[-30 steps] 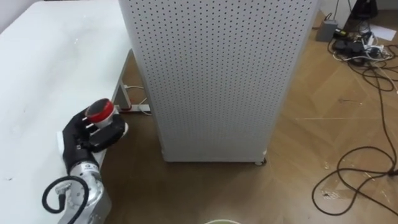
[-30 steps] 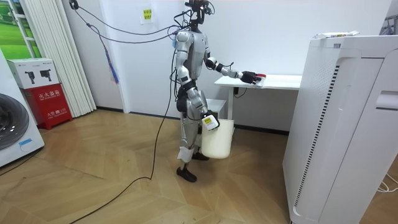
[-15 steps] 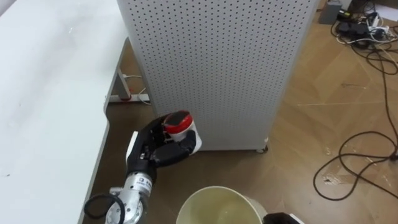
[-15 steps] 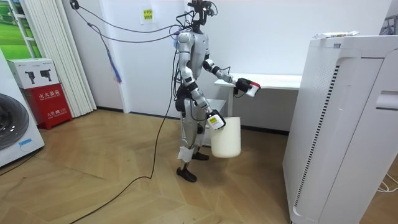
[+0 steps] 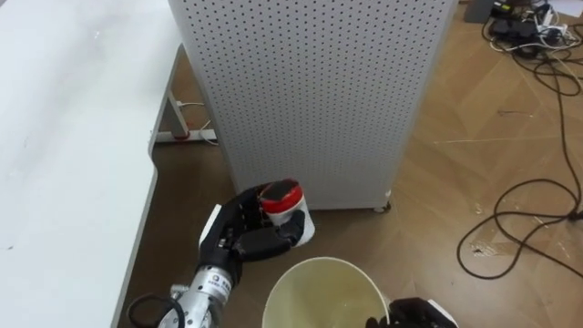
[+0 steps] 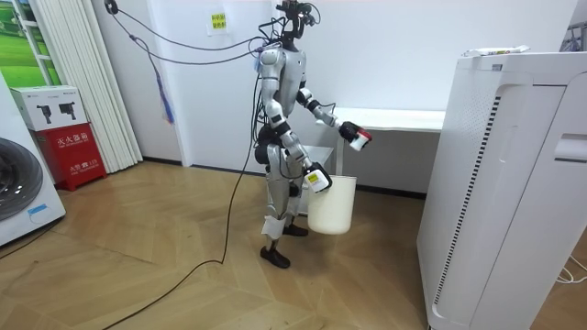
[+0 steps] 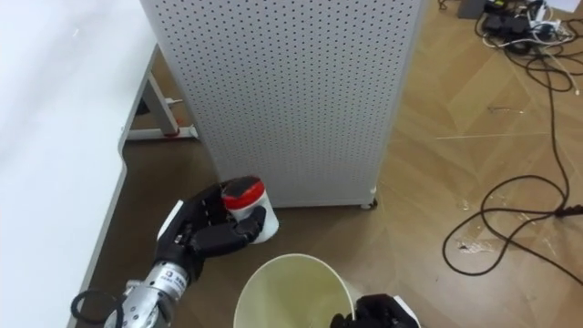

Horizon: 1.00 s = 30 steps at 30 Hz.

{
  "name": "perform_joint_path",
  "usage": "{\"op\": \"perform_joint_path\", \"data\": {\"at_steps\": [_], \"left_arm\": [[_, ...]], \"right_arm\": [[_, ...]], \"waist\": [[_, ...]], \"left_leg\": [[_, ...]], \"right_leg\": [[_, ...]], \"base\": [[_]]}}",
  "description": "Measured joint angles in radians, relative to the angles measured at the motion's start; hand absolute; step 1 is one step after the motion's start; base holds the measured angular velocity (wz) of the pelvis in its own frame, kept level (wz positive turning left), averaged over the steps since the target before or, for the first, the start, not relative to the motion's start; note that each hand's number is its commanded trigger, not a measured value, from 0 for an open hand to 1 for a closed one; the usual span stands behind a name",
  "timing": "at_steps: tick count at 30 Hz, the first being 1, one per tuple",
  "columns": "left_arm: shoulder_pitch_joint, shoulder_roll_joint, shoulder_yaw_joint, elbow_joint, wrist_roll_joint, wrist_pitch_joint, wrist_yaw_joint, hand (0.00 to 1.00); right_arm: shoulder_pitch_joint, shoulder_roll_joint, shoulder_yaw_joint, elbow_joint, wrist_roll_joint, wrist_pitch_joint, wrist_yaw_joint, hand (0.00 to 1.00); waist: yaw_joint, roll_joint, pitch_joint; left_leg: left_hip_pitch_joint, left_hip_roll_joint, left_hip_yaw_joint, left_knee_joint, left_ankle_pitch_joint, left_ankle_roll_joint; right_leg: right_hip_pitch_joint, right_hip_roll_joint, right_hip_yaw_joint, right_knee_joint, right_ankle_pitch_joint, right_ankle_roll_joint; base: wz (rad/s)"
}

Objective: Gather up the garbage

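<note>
A small white container with a red lid sits in my left hand, whose fingers curl round it. Hand and container hang over the wooden floor, just off the white table's edge and just behind the rim of a pale cream bin. My right hand grips the bin's near rim at the bottom of the eye views. In the room view I stand by the table, with the container held out in front and the bin hanging at hip height from my right hand.
The white table takes up the left side. A tall white perforated cabinet stands straight ahead. Dark cables loop over the floor on the right. In the room view a washing machine stands far left.
My left hand has carried the container off the table, rightwards and down to the bin's rim. The right hand has moved only a little, and more of the bin now shows in the eye views.
</note>
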Motion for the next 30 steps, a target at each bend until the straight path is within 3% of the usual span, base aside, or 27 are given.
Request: {"op": "perform_joint_path", "data": {"at_steps": [9, 15, 21, 30], "left_arm": [[0.026, 0.014, -0.009, 0.0, 0.008, 0.006, -0.049, 1.0], [0.045, 0.014, -0.021, 0.0, 0.008, 0.006, -0.106, 1.0], [0.057, 0.038, -0.051, 0.0, 0.008, 0.006, -0.136, 1.0], [0.066, 0.04, -0.066, -0.001, 0.008, 0.006, -0.183, 1.0]], "right_arm": [[-0.018, 0.003, 0.0, 0.039, -0.001, -0.007, 0.023, 1.0], [-0.018, 0.002, 0.0, 0.039, 0.006, -0.017, 0.027, 1.0], [-0.018, -0.017, 0.0, 0.039, 0.019, -0.045, 0.024, 1.0], [-0.018, -0.031, 0.001, 0.039, 0.043, -0.045, 0.027, 1.0]], "waist": [[-0.001, 0.015, 0.0093], [-0.01, 0.019, 0.0078], [-0.01, 0.023, 0.0054], [-0.009, 0.022, 0.0042]], "left_leg": [[-0.027, 0.002, 0.0, 0.01, 0.0, 0.0], [-0.036, 0.001, 0.0, 0.01, 0.0, 0.0], [-0.036, -0.001, 0.001, 0.01, 0.001, 0.002], [-0.035, 0.008, 0.046, 0.013, 0.004, 0.007]], "right_leg": [[-0.017, -0.001, -0.008, -0.001, 0.0, 0.0], [-0.025, -0.004, -0.017, 0.0, 0.0, -0.001], [-0.024, -0.013, -0.02, 0.0, 0.0, 0.0], [-0.022, -0.015, -0.018, 0.0, 0.0, 0.0]], "base": [[0.02], [0.0], [0.0], [0.0]]}}
